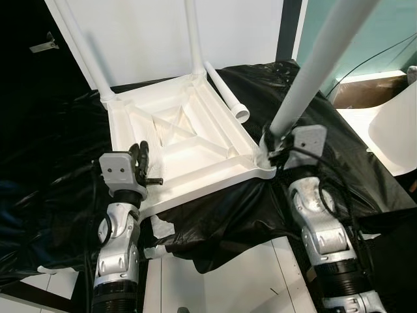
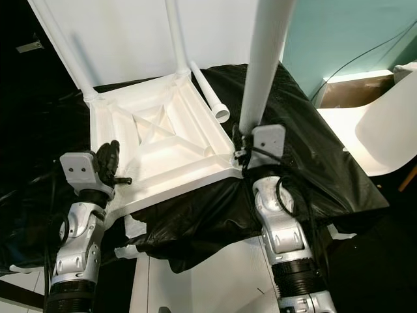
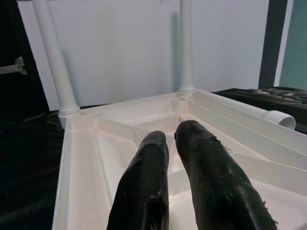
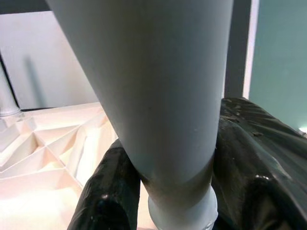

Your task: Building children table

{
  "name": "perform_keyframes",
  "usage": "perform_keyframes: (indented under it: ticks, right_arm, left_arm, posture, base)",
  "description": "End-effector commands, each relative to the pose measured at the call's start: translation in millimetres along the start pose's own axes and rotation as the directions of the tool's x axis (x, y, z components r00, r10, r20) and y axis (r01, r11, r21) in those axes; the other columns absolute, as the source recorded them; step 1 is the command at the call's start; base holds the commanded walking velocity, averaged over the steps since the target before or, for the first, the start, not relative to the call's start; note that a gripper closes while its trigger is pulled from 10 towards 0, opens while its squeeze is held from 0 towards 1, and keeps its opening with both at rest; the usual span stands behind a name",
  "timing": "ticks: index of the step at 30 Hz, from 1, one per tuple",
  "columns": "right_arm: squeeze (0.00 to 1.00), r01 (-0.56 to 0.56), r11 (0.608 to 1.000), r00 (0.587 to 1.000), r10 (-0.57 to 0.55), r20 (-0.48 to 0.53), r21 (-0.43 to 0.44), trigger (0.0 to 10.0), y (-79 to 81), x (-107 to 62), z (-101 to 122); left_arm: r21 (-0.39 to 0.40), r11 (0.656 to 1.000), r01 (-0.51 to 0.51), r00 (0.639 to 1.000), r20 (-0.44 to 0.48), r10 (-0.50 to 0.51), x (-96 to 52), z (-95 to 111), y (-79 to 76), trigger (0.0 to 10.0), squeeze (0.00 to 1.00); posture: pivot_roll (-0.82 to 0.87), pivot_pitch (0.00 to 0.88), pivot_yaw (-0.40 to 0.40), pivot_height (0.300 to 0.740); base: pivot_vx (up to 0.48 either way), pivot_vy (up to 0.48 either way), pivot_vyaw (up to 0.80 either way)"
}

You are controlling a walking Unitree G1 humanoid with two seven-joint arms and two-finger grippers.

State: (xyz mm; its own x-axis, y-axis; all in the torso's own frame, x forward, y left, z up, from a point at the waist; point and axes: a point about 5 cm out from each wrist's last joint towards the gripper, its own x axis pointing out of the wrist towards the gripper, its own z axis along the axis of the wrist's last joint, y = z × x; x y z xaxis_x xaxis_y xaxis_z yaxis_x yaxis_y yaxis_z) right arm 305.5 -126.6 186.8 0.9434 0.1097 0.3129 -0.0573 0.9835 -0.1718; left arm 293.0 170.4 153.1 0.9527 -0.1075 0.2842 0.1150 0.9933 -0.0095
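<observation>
A white plastic table top lies upside down on a black sheet. Two white legs stand in its far corners, one on the left and one on the right. A loose leg lies along the top's right edge. My right gripper is shut on a fourth leg, whose foot sits at the near right corner socket; the black fingers clasp the leg just above its base. My left gripper hovers over the near left edge, fingers pressed together and holding nothing.
A white chair and a brown box stand to the right of the sheet. A white panel rises behind the table top. White floor shows below the sheet's front edge, between my arms.
</observation>
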Motion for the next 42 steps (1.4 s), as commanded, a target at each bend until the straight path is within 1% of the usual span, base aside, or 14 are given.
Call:
perform_keyframes:
  ticks: [1, 2, 3, 10, 15, 16, 17, 19, 20, 28, 29, 32, 33, 42]
  right_arm:
    - [0.00, -0.010, 1.000, 1.000, 0.010, 0.023, -0.007, 10.0, 0.6, 4.0, 4]
    - [0.00, -0.010, 1.000, 1.000, 0.010, 0.023, -0.007, 10.0, 0.6, 4.0, 4]
    - [0.00, 0.008, 1.000, 1.000, -0.007, 0.027, -0.014, 10.0, -4.2, 9.6, 5]
    - [0.00, 0.020, 1.000, 0.999, -0.019, 0.031, -0.021, 10.0, -7.3, 13.1, 6]
    - [0.00, 0.027, 0.999, 0.999, -0.026, 0.035, -0.024, 10.0, -8.7, 15.6, 8]
    - [0.00, 0.026, 0.999, 0.999, -0.025, 0.035, -0.023, 10.0, -8.2, 15.2, 9]
    - [0.00, 0.025, 0.999, 0.999, -0.024, 0.036, -0.022, 10.0, -7.5, 15.1, 9]
    - [0.00, 0.024, 0.999, 0.999, -0.024, 0.036, -0.021, 10.0, -7.1, 15.0, 10]
    - [0.00, 0.025, 0.999, 0.999, -0.024, 0.037, -0.020, 10.0, -6.8, 15.4, 10]
    - [0.00, 0.034, 0.999, 0.998, -0.033, 0.047, -0.019, 10.0, -7.1, 17.9, 12]
    - [0.00, 0.035, 0.999, 0.998, -0.034, 0.048, -0.019, 10.0, -7.1, 18.2, 12]
    - [0.00, 0.035, 0.999, 0.998, -0.034, 0.048, -0.019, 10.0, -6.9, 18.2, 12]
    - [0.00, 0.034, 0.999, 0.998, -0.033, 0.048, -0.018, 10.0, -6.3, 18.0, 13]
    - [0.00, -0.001, 1.000, 0.999, 0.001, 0.051, -0.010, 10.0, 0.7, 16.3, 14]
  left_arm:
    - [-0.020, 1.000, -0.012, 0.999, -0.035, 0.011, -1.3, -5, -0.5, 10.0, 0.00]
    - [-0.020, 1.000, -0.012, 0.999, -0.035, 0.011, -1.3, -5, -0.5, 10.0, 0.00]
    - [-0.025, 0.988, 0.153, 0.985, -0.076, -0.155, 2.0, -6, -11.8, 10.0, 0.00]
    - [-0.030, 0.963, 0.268, 0.956, -0.114, -0.269, 2.8, -8, -18.8, 10.0, 0.00]
    - [-0.047, 0.883, 0.466, 0.860, -0.212, -0.465, -1.9, -18, -30.7, 10.0, 0.00]
    - [-0.055, 0.857, 0.512, 0.827, -0.240, -0.509, -3.2, -23, -34.9, 10.0, 0.11]
    - [-0.062, 0.839, 0.540, 0.804, -0.257, -0.536, -3.7, -26, -37.7, 10.0, 0.43]
    - [-0.068, 0.826, 0.560, 0.787, -0.268, -0.555, -4.1, -28, -40.0, 10.0, 0.43]
    - [-0.082, 0.809, 0.582, 0.766, -0.279, -0.579, -4.3, -30, -42.7, 10.0, 1.00]
    - [-0.083, 0.758, 0.646, 0.701, -0.329, -0.633, -0.6, -37, -49.6, 10.0, 1.00]
    - [-0.076, 0.753, 0.654, 0.694, -0.338, -0.636, 0.1, -39, -50.4, 10.0, 0.68]
    - [-0.071, 0.748, 0.660, 0.687, -0.347, -0.639, 1.0, -40, -51.3, 10.0, 0.68]
    - [-0.075, 0.736, 0.673, 0.670, -0.360, -0.649, 1.4, -42, -52.9, 10.0, 0.04]
    - [-0.098, 0.672, 0.734, 0.587, -0.406, -0.701, 0.6, -51, -62.1, 10.0, 0.03]
  posture:
    - [-0.10, 0.000, 0.056, 0.740]
    - [-0.10, 0.000, 0.056, 0.740]
    - [-0.09, 0.000, 0.057, 0.740]
    - [-0.10, 0.000, 0.058, 0.740]
    - [-0.10, 0.000, 0.066, 0.740]
    - [-0.10, 0.000, 0.066, 0.740]
    - [-0.11, 0.000, 0.068, 0.740]
    - [-0.11, 0.000, 0.068, 0.740]
    - [-0.11, 0.000, 0.071, 0.740]
    - [-0.12, 0.000, 0.079, 0.740]
    - [-0.12, 0.000, 0.080, 0.740]
    - [-0.12, 0.000, 0.082, 0.740]
    - [-0.12, 0.000, 0.085, 0.740]
    - [-0.13, 0.000, 0.091, 0.740]
  base:
    - [0.000, 0.000, 0.00]
    - [0.000, 0.000, 0.00]
    - [0.000, 0.000, 0.00]
    - [0.000, 0.000, 0.00]
    - [0.000, 0.000, 0.00]
    - [0.000, 0.000, 0.00]
    - [0.000, 0.000, 0.00]
    - [0.000, 0.000, 0.00]
    - [0.000, 0.000, 0.00]
    - [0.000, 0.000, 0.00]
    - [0.000, 0.000, 0.00]
    - [0.000, 0.000, 0.00]
    - [0.000, 0.000, 0.00]
    - [0.000, 0.000, 0.00]
